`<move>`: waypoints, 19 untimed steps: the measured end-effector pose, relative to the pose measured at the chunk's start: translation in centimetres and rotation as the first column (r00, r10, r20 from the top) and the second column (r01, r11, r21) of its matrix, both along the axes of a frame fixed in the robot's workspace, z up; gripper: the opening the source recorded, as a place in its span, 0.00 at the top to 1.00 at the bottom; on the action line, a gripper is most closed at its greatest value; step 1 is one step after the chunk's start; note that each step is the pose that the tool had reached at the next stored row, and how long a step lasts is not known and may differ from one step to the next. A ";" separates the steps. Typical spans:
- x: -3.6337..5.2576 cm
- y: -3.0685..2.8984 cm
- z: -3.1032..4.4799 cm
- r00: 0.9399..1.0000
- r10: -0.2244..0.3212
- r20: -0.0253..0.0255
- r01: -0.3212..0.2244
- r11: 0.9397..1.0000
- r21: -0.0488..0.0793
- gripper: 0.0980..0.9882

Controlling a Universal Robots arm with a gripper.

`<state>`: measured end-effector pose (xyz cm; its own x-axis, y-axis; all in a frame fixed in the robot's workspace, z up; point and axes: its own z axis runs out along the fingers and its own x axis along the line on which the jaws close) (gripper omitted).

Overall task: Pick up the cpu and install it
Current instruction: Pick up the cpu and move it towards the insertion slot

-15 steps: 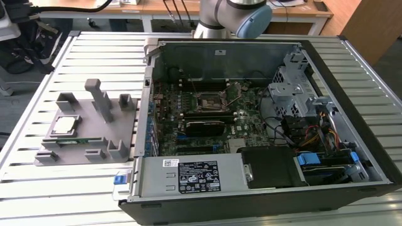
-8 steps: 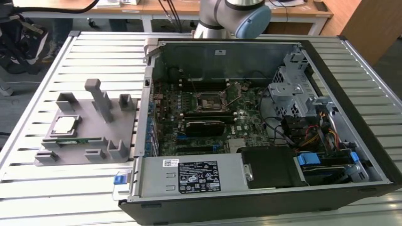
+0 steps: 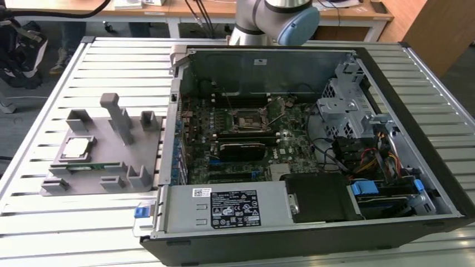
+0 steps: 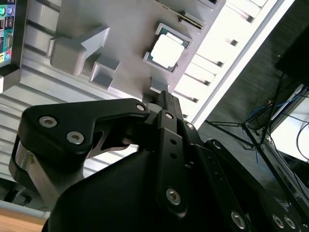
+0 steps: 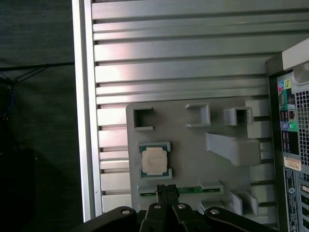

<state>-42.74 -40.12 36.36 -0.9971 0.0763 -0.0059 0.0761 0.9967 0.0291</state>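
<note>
The cpu (image 3: 77,147) is a small silvery square chip lying flat in a recess of the grey fixture (image 3: 141,158), at the exterior view's left. Both wrist views look down on the cpu (image 5: 154,161) (image 4: 166,50) from well above. My gripper (image 5: 167,189) hangs high over the fixture's edge (image 5: 193,145), beside the chip and apart from it. Its black fingers (image 4: 163,96) are pressed together with nothing between them. The black-framed socket (image 3: 245,120) sits on the motherboard inside the open computer case.
A long green memory stick (image 3: 93,166) lies in the fixture next to the cpu. The open case (image 3: 415,111) holds cables, a drive cage and a power supply (image 3: 230,208). Upright grey posts (image 3: 113,114) rise from the fixture. The slatted metal table (image 3: 67,222) surrounds everything.
</note>
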 end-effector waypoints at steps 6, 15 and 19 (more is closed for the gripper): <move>-0.29 0.00 -0.07 1.000 0.000 -0.001 0.000 1.000 0.000 0.99; -0.35 -0.34 -0.94 1.000 0.001 -0.001 -0.001 1.000 0.001 0.99; -0.35 -0.59 -1.43 1.000 0.003 -0.001 -0.003 1.000 0.001 0.99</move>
<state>-43.09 -40.71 34.93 -0.9973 0.0737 -0.0051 0.0736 0.9969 0.0296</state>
